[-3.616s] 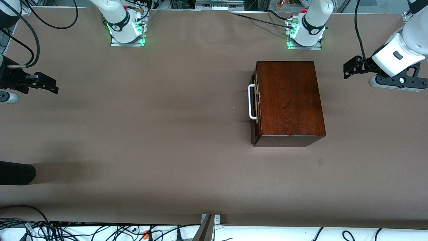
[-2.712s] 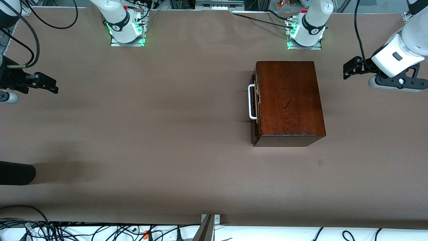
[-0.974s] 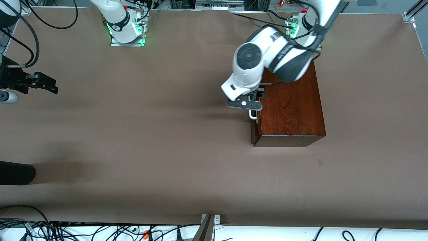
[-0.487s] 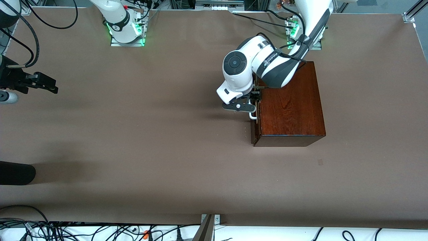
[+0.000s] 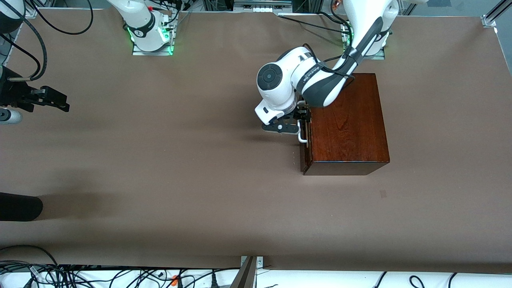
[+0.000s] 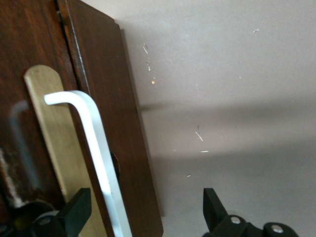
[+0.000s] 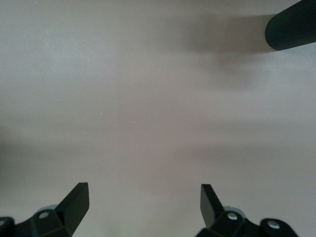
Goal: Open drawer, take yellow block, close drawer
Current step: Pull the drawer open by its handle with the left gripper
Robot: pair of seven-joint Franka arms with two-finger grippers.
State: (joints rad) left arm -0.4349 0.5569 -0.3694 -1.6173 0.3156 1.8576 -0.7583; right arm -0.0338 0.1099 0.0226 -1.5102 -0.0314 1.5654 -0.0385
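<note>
over the box's handle end in the front view, the left gripper (image 5: 301, 120) hangs at the drawer (image 5: 305, 132), which looks shut; the block is out of sight, presumably inside. the right gripper (image 5: 56, 102) waits well apart from the box (image 5: 346, 120), toward the right arm's end. left wrist view: fingers (image 6: 76, 210) spread wide, straddling the handle (image 6: 101, 163), not yet touching. right wrist view: fingers (image 7: 76, 202) wide over bare table (image 7: 148, 98). opening is in hand; next, close on the handle and pull.

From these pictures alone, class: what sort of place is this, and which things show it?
Most likely a robotics lab bench: two arms bolted to a paper-covered table, loose cables along its edge, and one wooden box with a drawer whose handle the left tool straddles.
</note>
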